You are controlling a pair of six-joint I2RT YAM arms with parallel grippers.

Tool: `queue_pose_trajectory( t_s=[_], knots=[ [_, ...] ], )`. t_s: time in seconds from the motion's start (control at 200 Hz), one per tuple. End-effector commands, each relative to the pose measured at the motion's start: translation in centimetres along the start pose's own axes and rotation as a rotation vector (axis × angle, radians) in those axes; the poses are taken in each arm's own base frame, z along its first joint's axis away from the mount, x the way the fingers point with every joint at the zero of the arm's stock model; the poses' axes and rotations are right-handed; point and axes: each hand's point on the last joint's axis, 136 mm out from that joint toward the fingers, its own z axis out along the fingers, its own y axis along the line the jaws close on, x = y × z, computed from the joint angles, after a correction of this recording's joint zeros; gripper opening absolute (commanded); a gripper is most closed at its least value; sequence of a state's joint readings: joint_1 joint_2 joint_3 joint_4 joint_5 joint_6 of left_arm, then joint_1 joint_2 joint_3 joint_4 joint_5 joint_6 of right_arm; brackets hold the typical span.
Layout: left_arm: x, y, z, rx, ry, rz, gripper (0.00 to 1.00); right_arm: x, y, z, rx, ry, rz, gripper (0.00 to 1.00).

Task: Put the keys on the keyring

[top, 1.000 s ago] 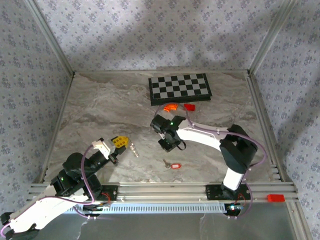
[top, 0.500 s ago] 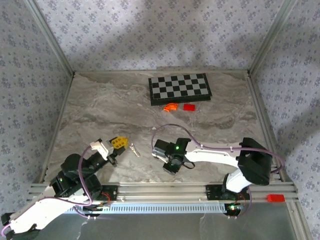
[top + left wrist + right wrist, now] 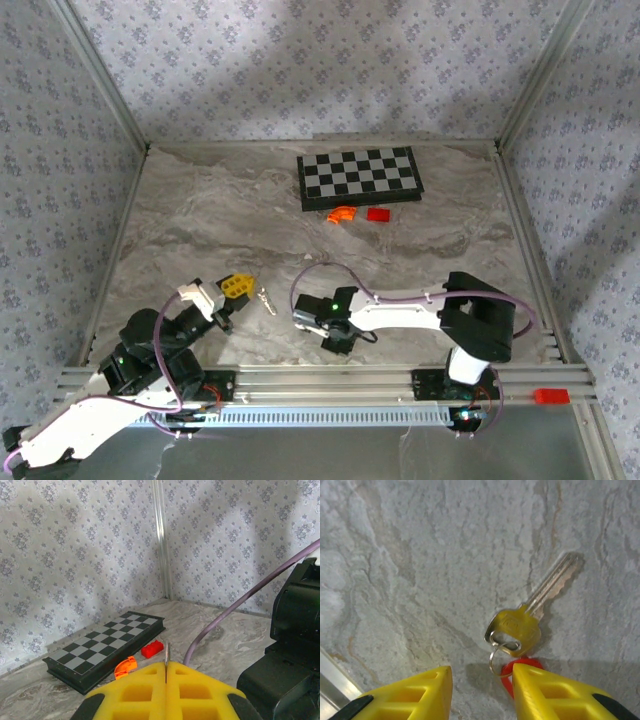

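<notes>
Left side: your left gripper (image 3: 238, 287) is held high over the front-left of the table (image 3: 200, 220). In the left wrist view its yellow pads (image 3: 135, 690) are pressed flat together, with a thin sliver of metal pinched in the seam. That is the keyring (image 3: 167, 652). From above, its silvery end (image 3: 267, 300) pokes out just past the fingertips.

Right side: your right gripper (image 3: 337, 340) is down near the front edge, centre of the table, pointing at the surface. Its jaws stand partly apart and grip nothing. The keys (image 3: 527, 625) lie flat on the marble just ahead of the fingertips, blade angled away. The small split ring sits in the gap, and the red tag is half hidden under one finger (image 3: 555, 692).

Far back: chessboard (image 3: 360, 177), with an orange piece (image 3: 342, 214) and a red block (image 3: 378, 214) just in front of it.
</notes>
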State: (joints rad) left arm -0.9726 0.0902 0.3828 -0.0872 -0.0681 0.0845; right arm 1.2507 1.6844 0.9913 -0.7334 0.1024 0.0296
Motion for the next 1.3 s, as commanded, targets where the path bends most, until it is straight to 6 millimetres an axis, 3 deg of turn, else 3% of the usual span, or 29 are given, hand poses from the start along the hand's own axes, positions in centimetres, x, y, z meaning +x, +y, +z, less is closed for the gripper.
queue_pose_trajectory(
  t_s=[0.0,0.285,0.73,1.294],
  knots=[
    [-1.7,-0.1,-0.4,0.009,-0.057,-0.017,0.00,0.0,-0.4,0.1,0.031,0.036,-0.046,0.35],
    [-1.6,0.0,-0.4,0.005,-0.056,-0.012,0.00,0.6,-1.2,0.6,0.041,0.070,-0.028,0.22],
    [-1.8,0.0,-0.4,0.005,-0.060,-0.010,0.00,0.1,-2.6,-0.4,0.024,0.044,0.038,0.00],
    [-1.5,-0.1,-0.3,0.007,-0.052,-0.011,0.00,-0.3,-3.0,-2.8,-0.089,-0.079,0.108,0.00]
  ],
)
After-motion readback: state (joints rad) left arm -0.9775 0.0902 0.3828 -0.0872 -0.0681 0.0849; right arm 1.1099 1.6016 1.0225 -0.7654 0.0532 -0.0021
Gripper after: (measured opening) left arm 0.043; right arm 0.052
